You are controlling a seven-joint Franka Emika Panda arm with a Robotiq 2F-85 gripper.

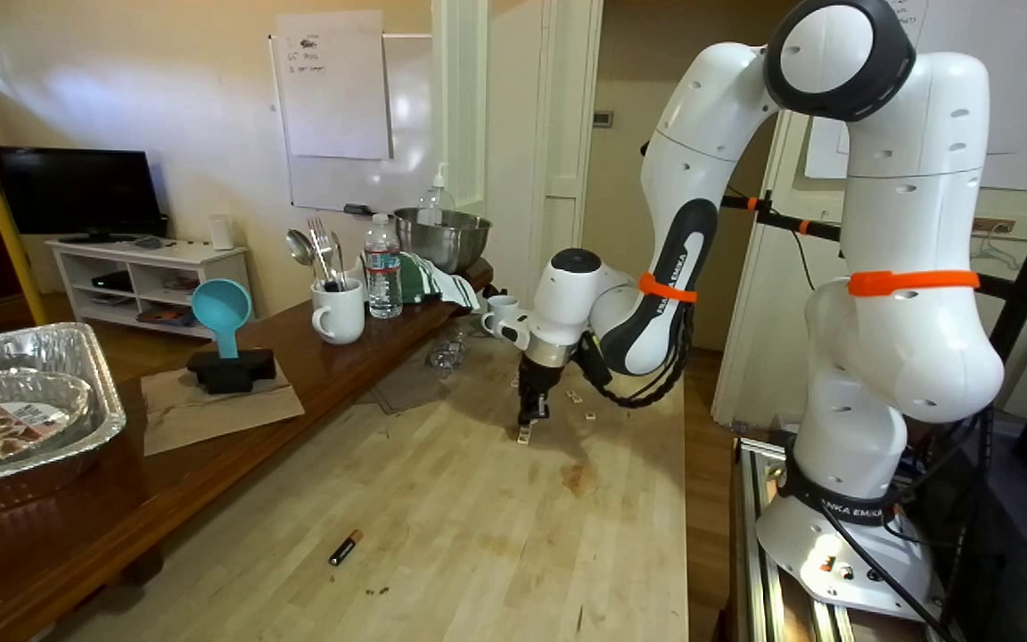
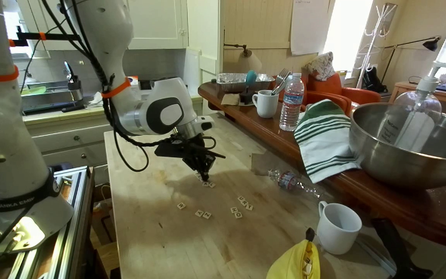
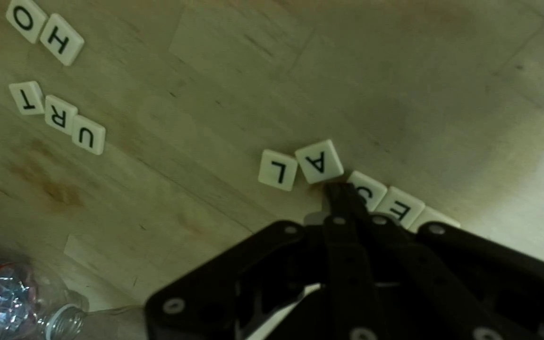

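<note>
Five tiles (image 3: 371, 186) in a bent row on the wooden counter (image 3: 234, 94), right at the tip of the claw (image 3: 342, 190): L (image 3: 277, 170), A (image 3: 319, 161), a letter half covered, E (image 3: 400, 207), and a last one mostly hidden. Pinched fully together, with nothing in grip; touching a tile or just above, cannot tell. Farther along, U (image 3: 89, 134), R (image 3: 60, 114), T (image 3: 27, 98) in a line, and H (image 3: 62, 39) beside O (image 3: 26, 20). In an exterior view, also another A (image 2: 199, 213) beside N (image 2: 206, 215), plus a lone M or W (image 2: 181, 205). On the arm (image 1: 696, 152), FRANKA EMIKA in capitals. Near U, R, T, a bottle (image 2: 300, 186) on its side, with print too small to read.
</note>
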